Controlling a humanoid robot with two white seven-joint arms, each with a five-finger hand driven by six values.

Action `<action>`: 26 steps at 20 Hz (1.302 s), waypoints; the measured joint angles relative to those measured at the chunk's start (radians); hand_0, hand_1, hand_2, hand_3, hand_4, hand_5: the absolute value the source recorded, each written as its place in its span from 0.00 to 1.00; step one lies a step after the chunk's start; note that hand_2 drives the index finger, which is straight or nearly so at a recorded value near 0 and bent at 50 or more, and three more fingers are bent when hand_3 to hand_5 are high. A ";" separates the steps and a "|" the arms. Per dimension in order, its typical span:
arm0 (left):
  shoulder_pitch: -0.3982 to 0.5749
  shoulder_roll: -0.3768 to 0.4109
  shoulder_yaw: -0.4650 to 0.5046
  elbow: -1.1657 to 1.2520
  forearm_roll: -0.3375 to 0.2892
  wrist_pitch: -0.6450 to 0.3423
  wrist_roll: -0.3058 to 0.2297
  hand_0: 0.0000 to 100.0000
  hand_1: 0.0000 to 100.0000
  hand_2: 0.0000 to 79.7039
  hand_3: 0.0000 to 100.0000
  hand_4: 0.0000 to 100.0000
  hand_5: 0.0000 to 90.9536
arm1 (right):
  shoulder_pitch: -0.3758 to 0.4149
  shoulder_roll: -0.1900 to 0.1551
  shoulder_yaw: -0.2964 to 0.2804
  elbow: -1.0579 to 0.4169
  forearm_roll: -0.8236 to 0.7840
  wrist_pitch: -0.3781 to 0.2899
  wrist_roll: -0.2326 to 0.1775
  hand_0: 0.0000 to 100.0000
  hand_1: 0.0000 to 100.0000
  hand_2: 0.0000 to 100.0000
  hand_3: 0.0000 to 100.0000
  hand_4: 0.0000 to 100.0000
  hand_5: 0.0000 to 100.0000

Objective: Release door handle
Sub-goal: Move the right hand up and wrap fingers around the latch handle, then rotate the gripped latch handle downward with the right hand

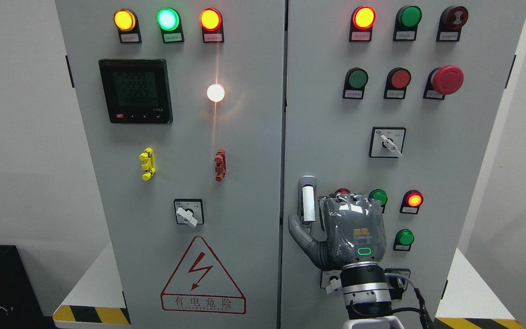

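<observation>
Door handle (307, 201) was mounted upright at left edge of right cabinet door, just beside centre seam, in lower half of panel. Silver-grey metal base plate with rounded top was fitted with white cylindrical grip. Lower end was partly hidden; contact there could not be determined.

Door handle (307, 199) at left edge of right cabinet door (404, 160), beside the centre seam. Right hand (352, 226) just right of it, thumb beneath. Meter (135, 91) upper left on left door (176, 183), warning sign (203, 276) below.
</observation>
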 measured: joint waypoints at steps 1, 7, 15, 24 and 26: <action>0.000 0.000 0.000 0.000 0.000 0.000 0.000 0.12 0.56 0.00 0.00 0.00 0.00 | 0.000 0.000 0.000 0.001 0.000 0.000 0.000 0.32 0.27 0.93 1.00 1.00 0.98; 0.000 0.000 0.000 0.000 0.000 0.000 0.000 0.12 0.56 0.00 0.00 0.00 0.00 | 0.000 -0.001 -0.004 0.002 0.000 0.001 0.000 0.41 0.28 0.93 1.00 1.00 0.98; 0.000 0.000 0.000 0.000 0.000 0.000 0.000 0.12 0.56 0.00 0.00 0.00 0.00 | 0.002 -0.001 -0.006 0.003 0.000 0.001 0.000 0.45 0.29 0.93 1.00 1.00 0.98; 0.000 0.000 0.000 0.000 0.000 0.000 0.000 0.12 0.56 0.00 0.00 0.00 0.00 | 0.006 -0.002 -0.010 0.002 0.000 0.001 -0.001 0.46 0.29 0.93 1.00 1.00 0.98; 0.000 0.000 0.000 0.000 0.000 0.000 0.000 0.12 0.56 0.00 0.00 0.00 0.00 | 0.006 -0.002 -0.011 0.001 0.000 0.002 -0.001 0.46 0.29 0.93 1.00 1.00 0.98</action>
